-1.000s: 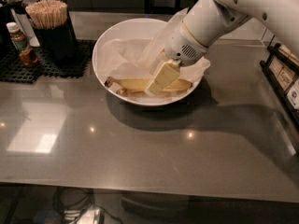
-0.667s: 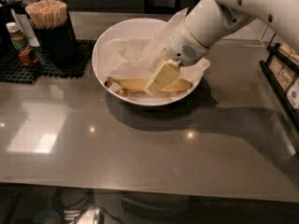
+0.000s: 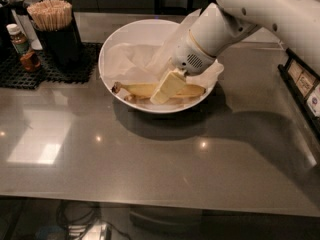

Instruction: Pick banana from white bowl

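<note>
Nearest me, the grey counter carries the white bowl. Inside, the banana lies along the front wall on crumpled paper. My gripper sits over its middle, seemingly touching; whether it grasps, I cannot tell. Beyond stands a stick holder.

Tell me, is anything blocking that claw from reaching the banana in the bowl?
Nothing visible does. The gripper is down inside the white bowl, right over the middle of the banana. The crumpled paper lies behind them, not between.
</note>
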